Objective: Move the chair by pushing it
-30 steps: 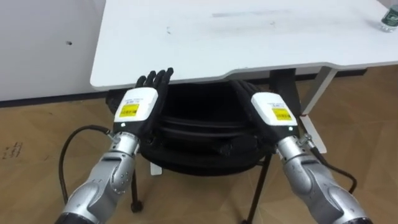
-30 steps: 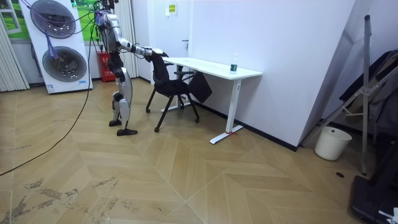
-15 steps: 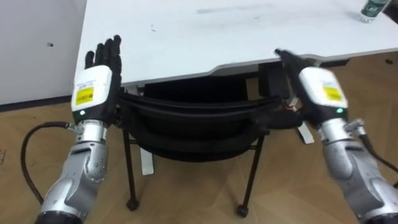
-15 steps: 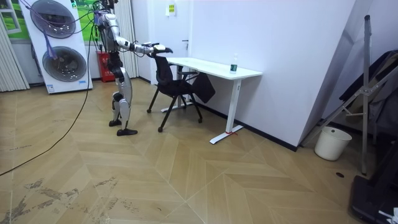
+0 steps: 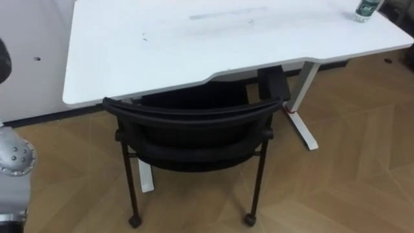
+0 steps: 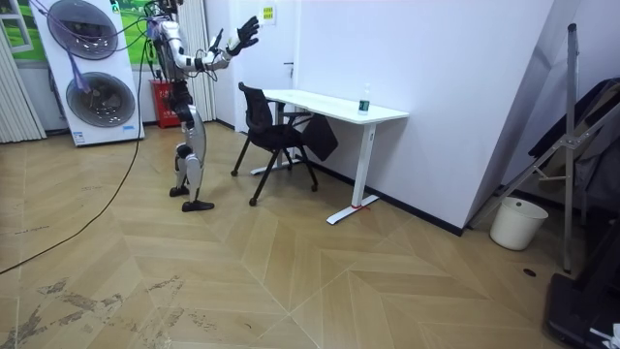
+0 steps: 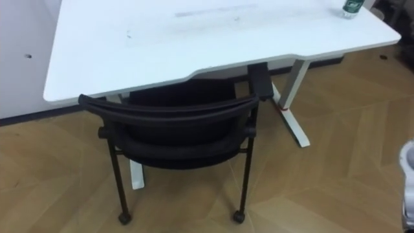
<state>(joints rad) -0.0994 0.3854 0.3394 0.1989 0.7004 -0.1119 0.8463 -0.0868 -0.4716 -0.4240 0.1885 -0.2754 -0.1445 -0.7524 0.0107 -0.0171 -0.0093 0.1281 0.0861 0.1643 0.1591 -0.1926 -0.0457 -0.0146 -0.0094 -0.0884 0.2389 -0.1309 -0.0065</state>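
Room view first: the robot stands upright just behind the chair (image 6: 274,131), facing it, with both arms held high. Its right hand (image 6: 248,27) is up above the chair's back and its left hand (image 6: 216,40) sits a little lower and closer to the robot's head. On both, the fingers are released, straight and splayed, holding nothing. The chair is well below the fingers and apart from them – nothing touches it.

From the head camera the chair shows as a black frame of thin round metal tubing with a broad, curved backrest that bows toward the robot. Below it is a dark padded seat. Slim straight legs end in small black casters (image 5: 134,221) on the two legs nearest the robot.

Directly beyond the chair is the white surface (image 5: 194,45), smooth and matte, with rounded corners. Its near edge has a shallow scooped cut-out. The chair's seat is tucked partly beneath that edge, while the backrest stands clear on the robot's side. A white leg with a flat foot (image 5: 304,123) carries the surface, past the chair's right side.

A small clear bottle (image 5: 366,8) with a green label stands upright on the surface, far beyond the chair and to its right.

Under the chair, the floor (image 5: 349,181) is wood laid in a herringbone pattern – warm brown with a visible grain.
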